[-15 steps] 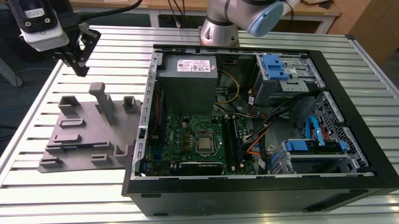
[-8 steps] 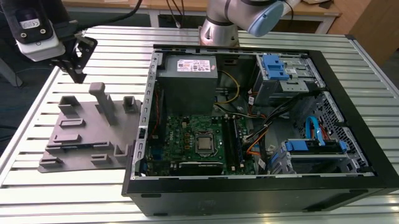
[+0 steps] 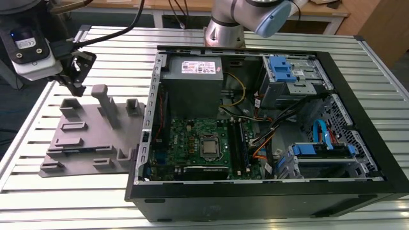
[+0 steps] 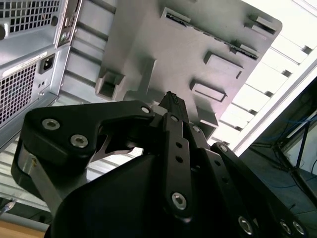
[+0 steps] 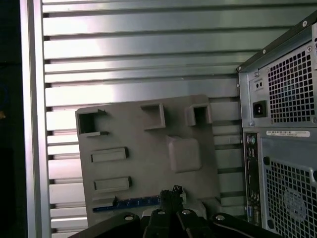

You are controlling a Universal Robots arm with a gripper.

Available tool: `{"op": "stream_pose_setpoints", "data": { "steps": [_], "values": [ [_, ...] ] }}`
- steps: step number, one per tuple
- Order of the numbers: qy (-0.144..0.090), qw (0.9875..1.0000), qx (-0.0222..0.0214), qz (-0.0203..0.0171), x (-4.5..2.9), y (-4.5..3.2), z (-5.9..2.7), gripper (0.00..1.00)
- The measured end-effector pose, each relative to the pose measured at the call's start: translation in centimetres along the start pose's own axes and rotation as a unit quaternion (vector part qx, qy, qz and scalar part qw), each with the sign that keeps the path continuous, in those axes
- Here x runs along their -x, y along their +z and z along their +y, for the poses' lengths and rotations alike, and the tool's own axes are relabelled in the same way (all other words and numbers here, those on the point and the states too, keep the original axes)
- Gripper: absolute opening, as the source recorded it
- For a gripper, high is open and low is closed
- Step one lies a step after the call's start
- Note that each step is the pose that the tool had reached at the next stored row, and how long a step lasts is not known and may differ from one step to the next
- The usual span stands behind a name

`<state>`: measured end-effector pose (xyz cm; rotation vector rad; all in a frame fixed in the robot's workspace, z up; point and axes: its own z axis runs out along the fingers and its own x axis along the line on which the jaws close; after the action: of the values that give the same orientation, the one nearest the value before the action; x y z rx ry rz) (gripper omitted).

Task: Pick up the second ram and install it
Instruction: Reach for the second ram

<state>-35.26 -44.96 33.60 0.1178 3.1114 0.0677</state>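
– So, where is your pincer (image 5: 171,192) just now?
– Well above the grey holder (image 5: 148,144). Its tips look drawn together, with nothing between them.
– And the second ram (image 5: 130,204)?
– Much lower than those tips and apart from them, lying in the holder. One end only looks close to my tips in the first wrist view and the strip runs away from them, its long axis parallel to the two raised bars (image 5: 109,155) further in. I judge it sits off to one side of me, not beneath me.
– And beyond?
– The slatted metal surface (image 5: 138,49) carries the holder. The computer case (image 5: 290,148) stands beside it, back panel towards me. In the exterior view I hang over the holder at that view's left.
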Motion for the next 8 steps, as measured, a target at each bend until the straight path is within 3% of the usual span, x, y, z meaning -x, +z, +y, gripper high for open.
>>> {"op": "stream_pose_setpoints", "data": {
  "steps": [8],
  "values": [
    [0.000, 1.0000, 0.0000, 0.0001, -0.25, 0.97, -1.53, 0.07]
  ]
}}
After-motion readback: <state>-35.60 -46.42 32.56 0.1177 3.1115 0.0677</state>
